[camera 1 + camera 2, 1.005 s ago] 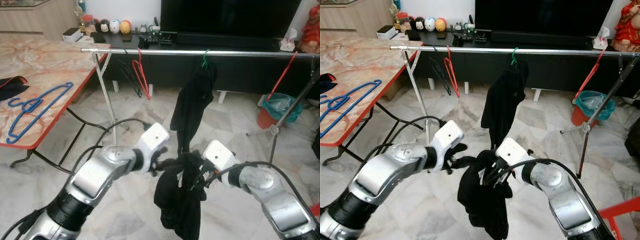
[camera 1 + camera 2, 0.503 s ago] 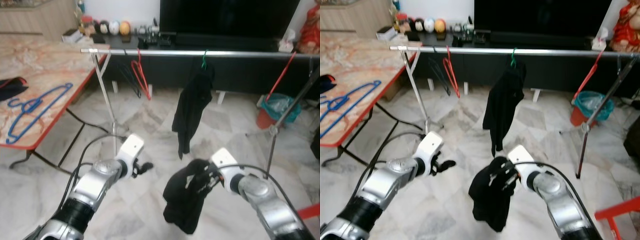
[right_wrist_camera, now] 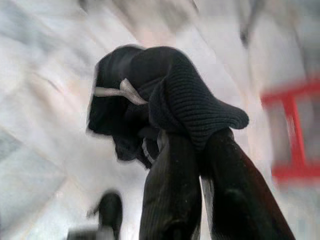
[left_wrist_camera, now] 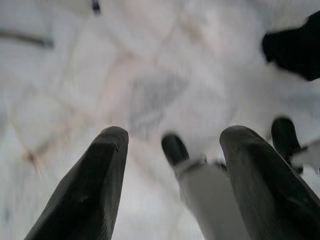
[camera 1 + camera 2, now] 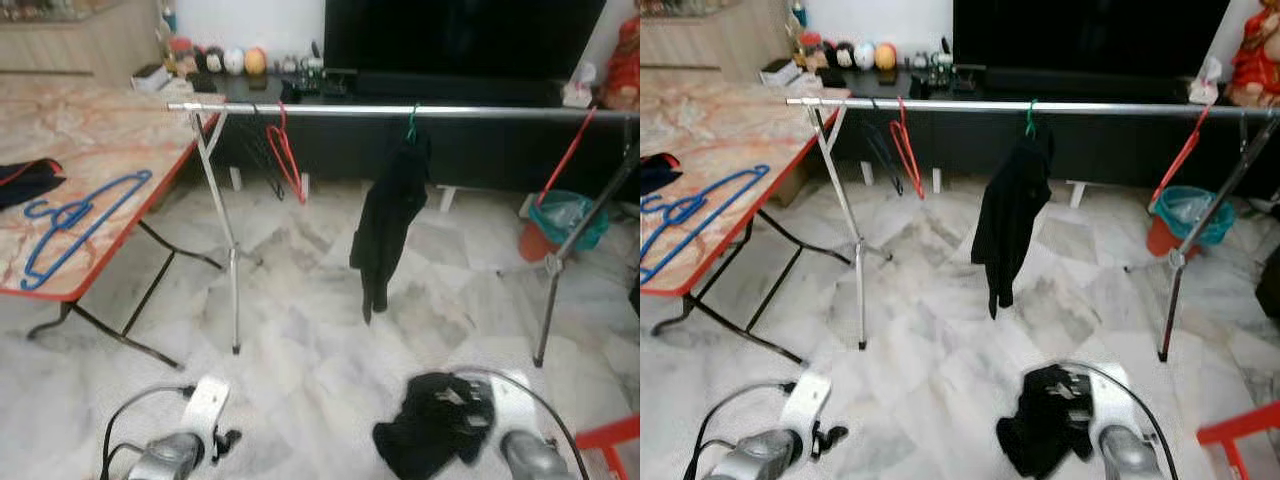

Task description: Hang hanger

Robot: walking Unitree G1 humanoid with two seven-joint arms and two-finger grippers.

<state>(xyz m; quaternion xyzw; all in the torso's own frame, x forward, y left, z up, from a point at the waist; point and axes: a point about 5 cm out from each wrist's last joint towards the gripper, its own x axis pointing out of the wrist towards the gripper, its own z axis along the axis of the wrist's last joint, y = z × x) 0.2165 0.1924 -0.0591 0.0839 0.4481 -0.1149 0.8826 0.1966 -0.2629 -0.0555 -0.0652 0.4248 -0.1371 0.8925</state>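
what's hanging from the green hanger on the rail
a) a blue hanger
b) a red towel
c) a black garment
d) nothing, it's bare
c) the green hanger hooks over the metal rail, and a black garment droops from it toward the floor.

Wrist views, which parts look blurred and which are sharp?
Left wrist view: the left hand is fairly crisp, the white marble floor smeared. Right wrist view: the ribbed black garment in the right hand is sharp, the red frame streaked.
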